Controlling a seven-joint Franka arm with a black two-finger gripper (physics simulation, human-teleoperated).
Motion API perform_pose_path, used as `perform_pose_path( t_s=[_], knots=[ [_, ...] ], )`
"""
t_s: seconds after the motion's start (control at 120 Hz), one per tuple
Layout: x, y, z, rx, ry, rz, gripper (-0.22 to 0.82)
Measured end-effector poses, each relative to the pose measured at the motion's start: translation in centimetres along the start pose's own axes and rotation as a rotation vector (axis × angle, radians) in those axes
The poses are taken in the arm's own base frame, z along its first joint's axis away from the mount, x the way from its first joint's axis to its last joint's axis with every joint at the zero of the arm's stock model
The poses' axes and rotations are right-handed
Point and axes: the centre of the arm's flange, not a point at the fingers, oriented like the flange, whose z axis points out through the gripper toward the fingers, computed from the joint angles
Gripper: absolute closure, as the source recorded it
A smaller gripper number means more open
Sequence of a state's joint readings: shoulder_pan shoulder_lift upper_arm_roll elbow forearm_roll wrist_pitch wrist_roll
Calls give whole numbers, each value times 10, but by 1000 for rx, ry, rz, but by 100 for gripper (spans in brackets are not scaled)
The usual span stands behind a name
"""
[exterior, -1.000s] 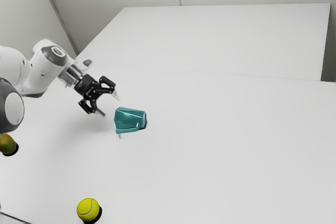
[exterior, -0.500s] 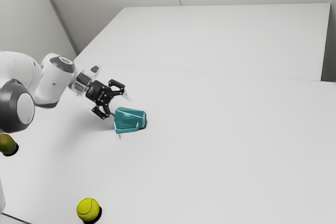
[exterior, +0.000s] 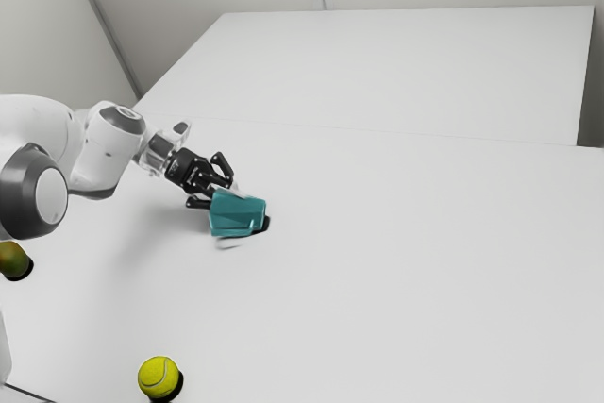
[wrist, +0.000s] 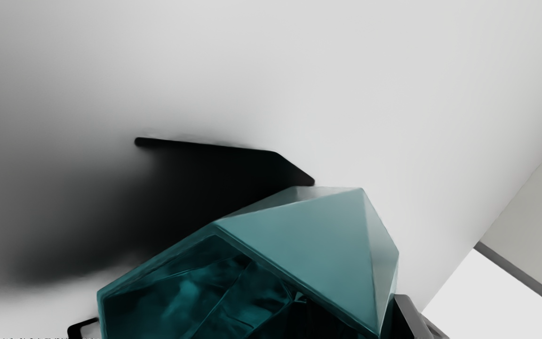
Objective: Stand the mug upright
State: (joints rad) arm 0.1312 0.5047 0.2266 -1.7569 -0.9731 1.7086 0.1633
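Mug [exterior: 238, 215] on its side, mouth toward the end effector [exterior: 223, 197], clamped between its fingers

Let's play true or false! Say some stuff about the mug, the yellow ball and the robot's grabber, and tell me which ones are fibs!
1. The mug is teal. True.
2. The mug is standing upright. False: it is tipped on its side.
3. The mug's open end faces the gripper. True.
4. The yellow ball is touching the mug. False: there is bare table between them.
5. The gripper is at the yellow ball. False: it is at the mug.
6. In the exterior view, the yellow ball is nearer the bottom edge than the mug is. True.
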Motion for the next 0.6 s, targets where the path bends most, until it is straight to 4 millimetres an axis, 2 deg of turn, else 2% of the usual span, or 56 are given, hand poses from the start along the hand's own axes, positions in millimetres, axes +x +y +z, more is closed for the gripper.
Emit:
perform_pose_path(
  t_s=[0.217,0.383,0.6],
  knots=[
    [-5,31,11,13,-17,57,75],
    [-9,40,12,68,-23,82,76],
    [-34,93,10,371,12,270,78]
  ],
)
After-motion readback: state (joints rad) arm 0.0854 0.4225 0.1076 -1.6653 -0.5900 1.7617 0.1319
